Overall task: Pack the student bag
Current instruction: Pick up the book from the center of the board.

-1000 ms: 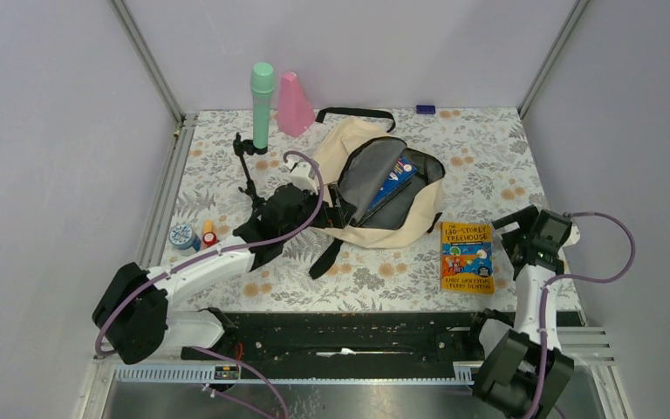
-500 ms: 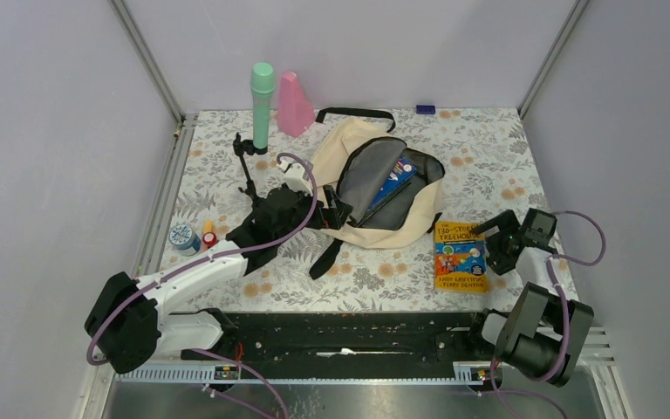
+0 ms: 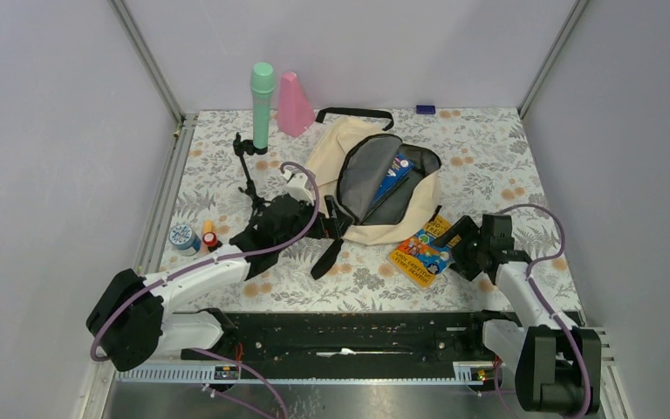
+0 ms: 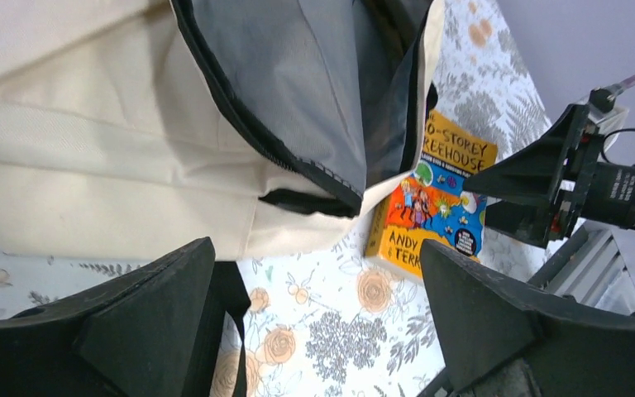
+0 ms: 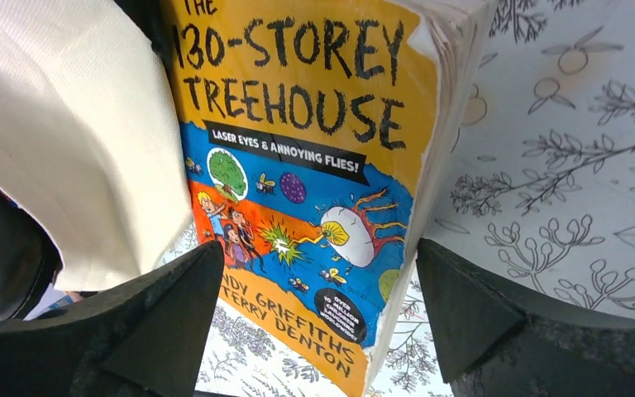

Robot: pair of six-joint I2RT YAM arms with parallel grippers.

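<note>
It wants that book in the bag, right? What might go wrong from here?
The book has one corner at the bag's edge, not its opening; the open right fingers may just shove it under the fabric rather than lift it. The left fingers are open too, holding nothing, so the bag mouth may sag or slide away.

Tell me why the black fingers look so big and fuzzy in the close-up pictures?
Left wrist view: the left fingers sit right by the lens, so they loom large with soft edges, while the book beyond stays readable. Right wrist view: the right fingers blur likewise; the cover is sharp. Top external view: even light, only faint shadows, no glare.
</note>
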